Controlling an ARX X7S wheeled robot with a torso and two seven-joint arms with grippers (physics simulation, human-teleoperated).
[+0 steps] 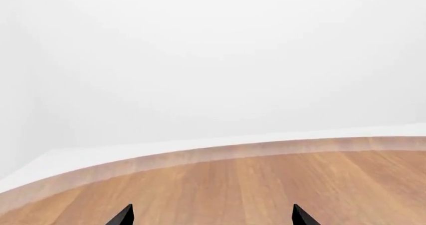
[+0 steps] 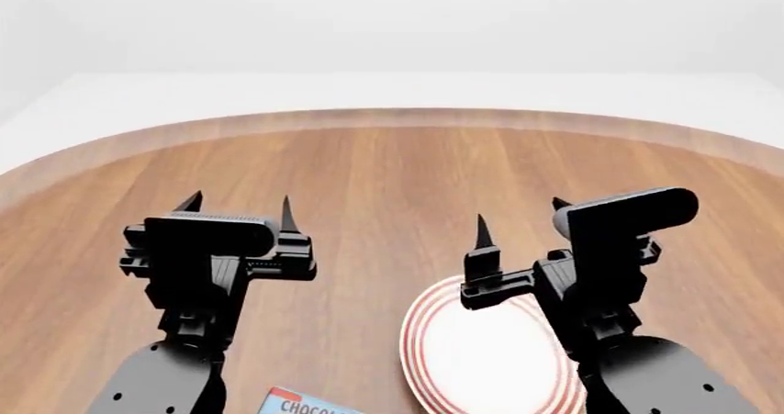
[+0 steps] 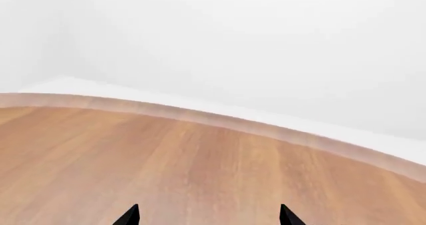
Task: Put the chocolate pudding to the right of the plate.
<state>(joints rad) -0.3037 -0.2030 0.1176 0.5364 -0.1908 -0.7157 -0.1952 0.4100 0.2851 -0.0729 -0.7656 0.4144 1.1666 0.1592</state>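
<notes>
Pudding (image 2: 307,403) lies at near edge, below left pincer (image 2: 239,208), beside plate (image 2: 490,359). Right pincer (image 2: 520,221) over plate. Both pincers released, empty, above tabletop (image 2: 392,175).

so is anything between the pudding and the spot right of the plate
Yes. The pudding lies left of the plate, so the plate is between them. The right gripper and its arm hang over the plate's right side, hiding that spot.

Round wooden table (image 2: 392,171), red-ringed white plate (image 2: 484,359) on it, chocolate pudding (image 2: 307,403) box apparently alongside, mostly cropped
</notes>
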